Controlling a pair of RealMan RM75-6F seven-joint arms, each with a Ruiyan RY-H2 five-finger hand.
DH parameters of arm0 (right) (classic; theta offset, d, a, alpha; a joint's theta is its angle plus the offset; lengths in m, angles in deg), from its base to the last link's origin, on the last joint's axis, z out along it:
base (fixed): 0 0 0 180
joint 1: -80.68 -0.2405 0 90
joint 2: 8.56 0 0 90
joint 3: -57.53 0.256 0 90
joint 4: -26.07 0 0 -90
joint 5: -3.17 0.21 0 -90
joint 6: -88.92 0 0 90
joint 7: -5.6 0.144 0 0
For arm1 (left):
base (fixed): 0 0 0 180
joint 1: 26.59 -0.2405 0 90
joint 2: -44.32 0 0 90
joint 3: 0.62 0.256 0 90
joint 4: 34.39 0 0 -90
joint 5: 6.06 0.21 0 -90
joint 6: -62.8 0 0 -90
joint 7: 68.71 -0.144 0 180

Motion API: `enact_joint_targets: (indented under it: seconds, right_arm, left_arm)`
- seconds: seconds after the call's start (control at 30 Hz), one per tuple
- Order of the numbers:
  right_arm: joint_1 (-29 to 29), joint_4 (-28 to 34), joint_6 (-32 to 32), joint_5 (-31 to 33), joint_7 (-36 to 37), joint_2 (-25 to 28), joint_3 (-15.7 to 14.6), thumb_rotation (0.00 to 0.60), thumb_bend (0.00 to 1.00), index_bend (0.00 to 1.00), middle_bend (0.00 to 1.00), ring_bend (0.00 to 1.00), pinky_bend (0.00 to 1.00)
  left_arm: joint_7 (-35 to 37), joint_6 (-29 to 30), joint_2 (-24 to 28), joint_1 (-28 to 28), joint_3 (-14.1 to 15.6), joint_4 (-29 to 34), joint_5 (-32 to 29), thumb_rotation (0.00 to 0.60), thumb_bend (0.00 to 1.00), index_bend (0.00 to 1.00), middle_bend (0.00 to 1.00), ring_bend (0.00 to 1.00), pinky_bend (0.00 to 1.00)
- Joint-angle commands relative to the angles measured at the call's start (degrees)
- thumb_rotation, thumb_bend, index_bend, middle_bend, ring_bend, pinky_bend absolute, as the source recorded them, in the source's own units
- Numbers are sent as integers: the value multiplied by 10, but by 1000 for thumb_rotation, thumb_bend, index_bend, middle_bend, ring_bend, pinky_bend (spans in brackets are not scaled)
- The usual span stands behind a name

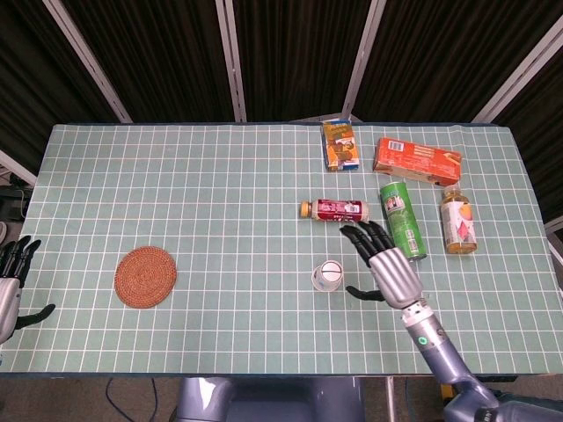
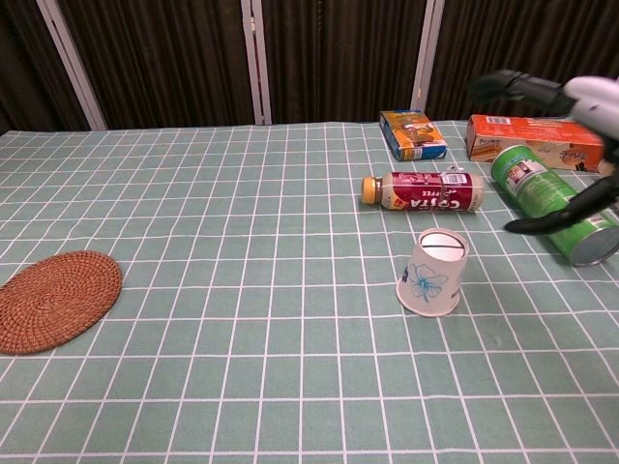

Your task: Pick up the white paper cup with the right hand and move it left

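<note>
The white paper cup (image 1: 327, 274) with a blue flower print (image 2: 432, 273) stands upside down on the green checked table, free of any hand. My right hand (image 1: 384, 263) hovers to its right with fingers spread and nothing in it; in the chest view the right hand (image 2: 559, 97) shows raised at the upper right edge. At the table's left edge my left hand (image 1: 12, 280) hangs with fingers apart, holding nothing.
A lying brown bottle (image 1: 335, 210) is just behind the cup. A green can (image 1: 402, 221), a juice bottle (image 1: 457, 221), an orange box (image 1: 416, 160) and a small carton (image 1: 339, 145) fill the right rear. A woven coaster (image 1: 145, 276) lies at the left.
</note>
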Motion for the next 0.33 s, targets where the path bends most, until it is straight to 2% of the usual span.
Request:
enact_joint_targets:
  seconds: [0.03,0.13,0.33]
  right_arm:
    - [39,-2,44,-30,-18,70,-22,600,0,0,0,0,0]
    - [64,-1,62,-22,-29,98,-31,600,0,0,0,0,0]
    - [104,-17,94,-9,-34,115,-40,600,0,0,0,0,0]
  left_arm:
    - [-3,10,-1,-3,1,0,10,600,0,0,0,0,0]
    - [-4,17,-2,-5,3,-1,18,600,0,0,0,0,0]
    - [-6,29,-3,-11,7,-1,31,600,0,0,0,0,0]
